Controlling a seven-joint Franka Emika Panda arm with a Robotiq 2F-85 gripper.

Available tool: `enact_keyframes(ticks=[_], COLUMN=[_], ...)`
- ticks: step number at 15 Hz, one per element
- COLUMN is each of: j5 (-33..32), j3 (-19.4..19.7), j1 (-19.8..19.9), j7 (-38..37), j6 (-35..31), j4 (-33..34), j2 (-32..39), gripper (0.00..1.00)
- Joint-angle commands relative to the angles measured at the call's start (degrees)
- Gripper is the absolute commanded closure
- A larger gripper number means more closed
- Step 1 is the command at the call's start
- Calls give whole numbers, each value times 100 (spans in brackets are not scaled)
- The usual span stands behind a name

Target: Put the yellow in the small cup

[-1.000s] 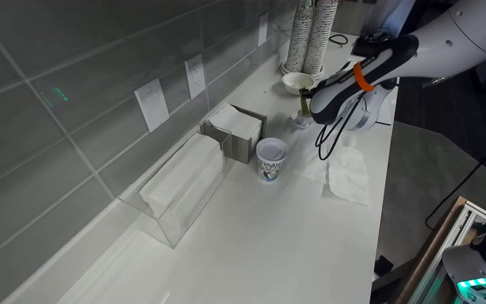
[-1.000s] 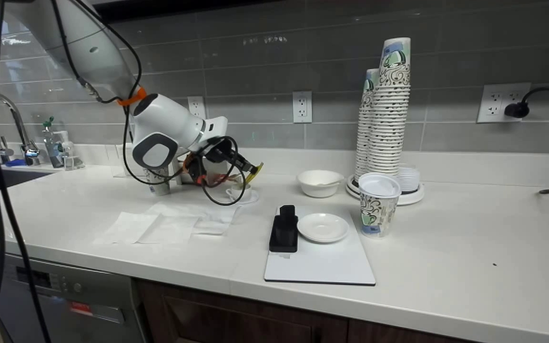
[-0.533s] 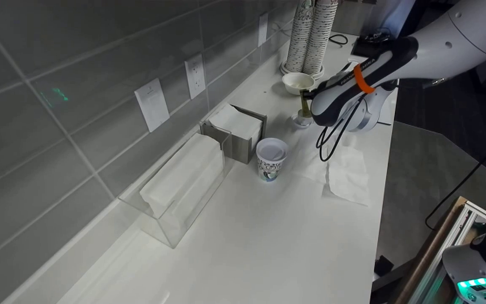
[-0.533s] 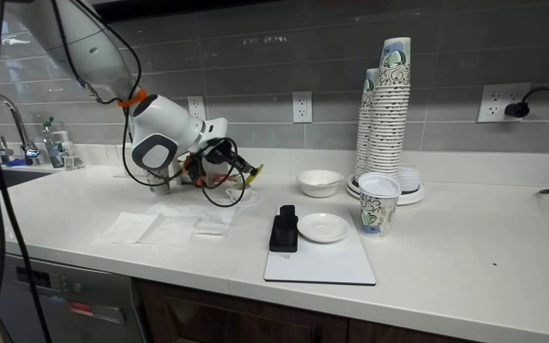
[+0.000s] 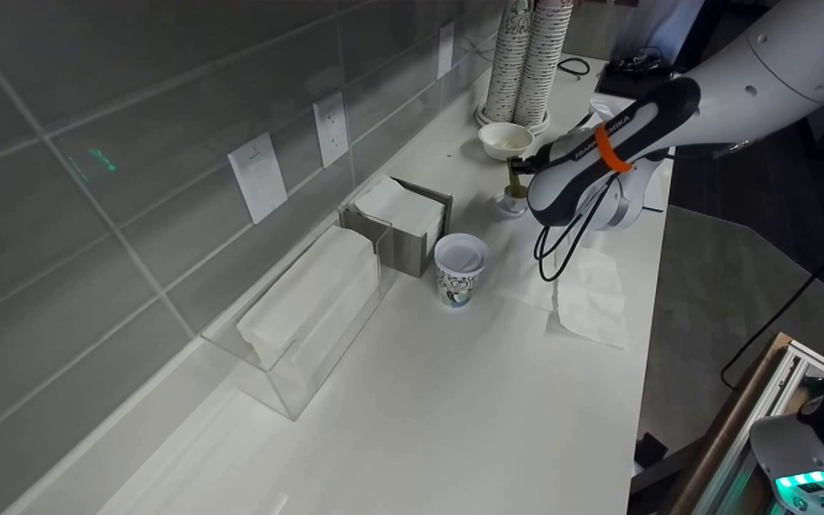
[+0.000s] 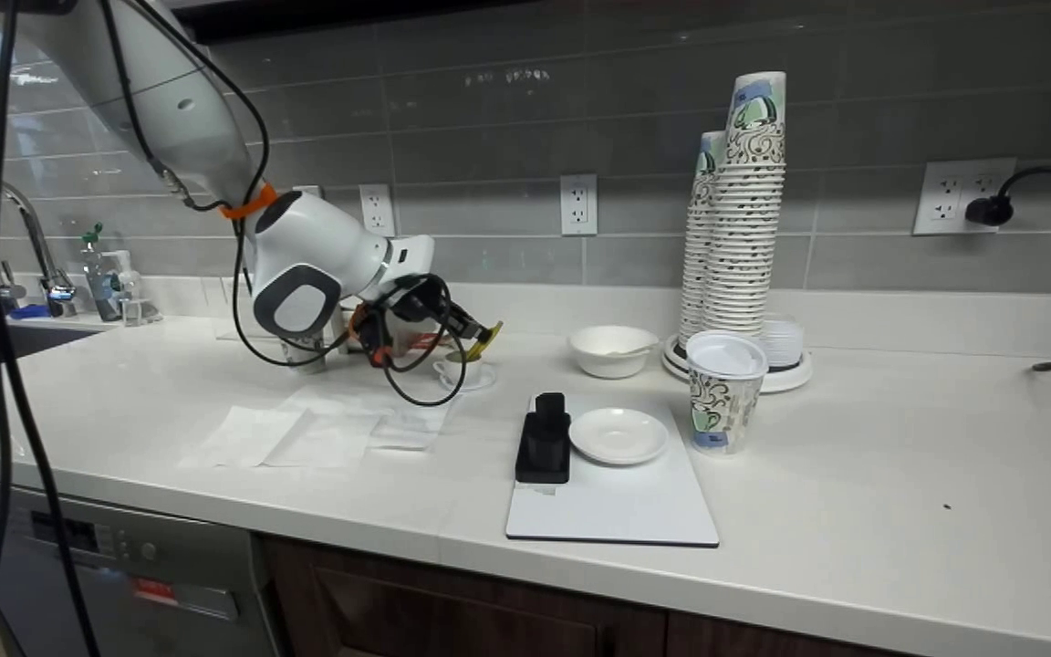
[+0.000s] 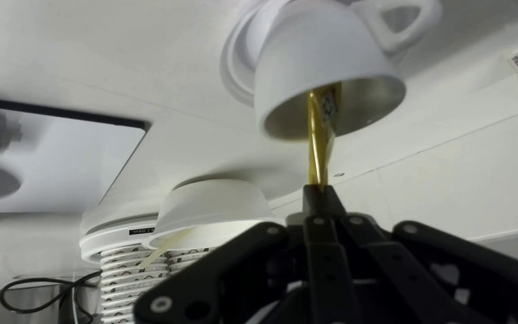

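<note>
My gripper (image 7: 321, 191) clamps the yellow strip (image 7: 318, 139) up top so its tip's inside the small cup (image 7: 315, 56), wrist-view 12 o'clock.

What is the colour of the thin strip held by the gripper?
The thin strip is golden yellow; the wrist view shows it best.

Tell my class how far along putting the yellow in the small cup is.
Done: the yellow strip is picked up, its far end inside the small cup. In hand: the tool grips the near end, which sits outside the cup. Left: probably lowering that exposed part, then letting go.
</note>
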State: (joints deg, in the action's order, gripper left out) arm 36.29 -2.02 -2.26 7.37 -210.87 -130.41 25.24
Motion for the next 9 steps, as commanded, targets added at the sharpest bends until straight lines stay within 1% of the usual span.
enact_keyframes(ticks=[1,3,4,5,9], j5=[-291,-277,-62,-83,18], j3=[262,339,166,167,211], j1=[-263,-362,-245,-254,-388], j7=[-565,-633,-353,-361,-166], j6=[-165,-170,-164,-167,-382], j4=[-97,-117,-106,-122,-397], j2=[47,65,65,64,-13], gripper=[100,100,74,72,46])
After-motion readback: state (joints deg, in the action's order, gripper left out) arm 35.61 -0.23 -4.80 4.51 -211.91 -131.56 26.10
